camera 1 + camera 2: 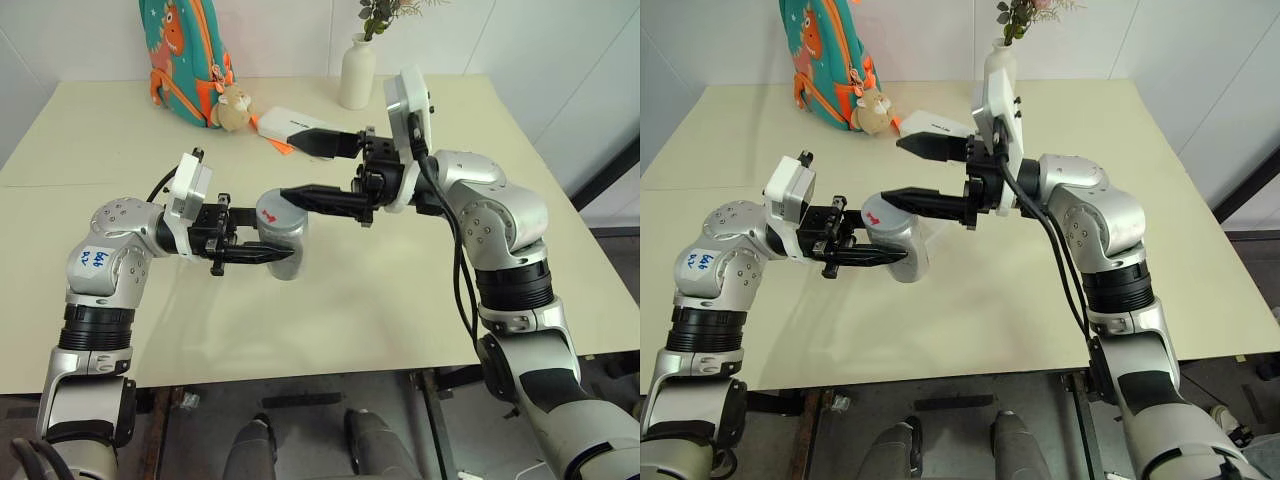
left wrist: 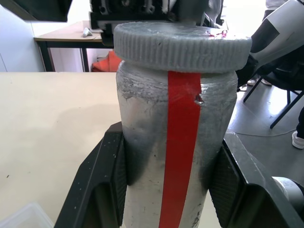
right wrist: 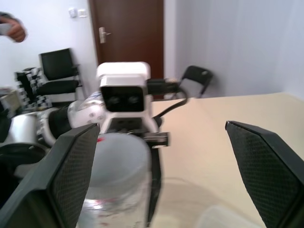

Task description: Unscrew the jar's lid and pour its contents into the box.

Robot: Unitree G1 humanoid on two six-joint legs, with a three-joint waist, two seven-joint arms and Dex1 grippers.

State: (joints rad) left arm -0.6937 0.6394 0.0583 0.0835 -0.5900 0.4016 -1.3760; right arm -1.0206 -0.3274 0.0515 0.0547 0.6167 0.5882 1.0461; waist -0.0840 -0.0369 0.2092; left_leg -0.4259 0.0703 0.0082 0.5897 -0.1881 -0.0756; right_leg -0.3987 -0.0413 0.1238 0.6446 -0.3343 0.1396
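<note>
Two grippers meet above the middle of the table [image 1: 400,300]: the left gripper [image 1: 268,253] is clamped on the body of the jar [image 1: 285,240], holding it upright off the surface, while the right gripper [image 1: 312,168] stands spread wide just beside the lid [image 1: 275,212], one finger over it, gripping nothing. Lid still seated. The jar looks rigid, light and smooth-walled, so it could twist in the pads; the lid's ribbed rim [image 2: 183,50] is the place to pinch, squarely across its width.
</note>
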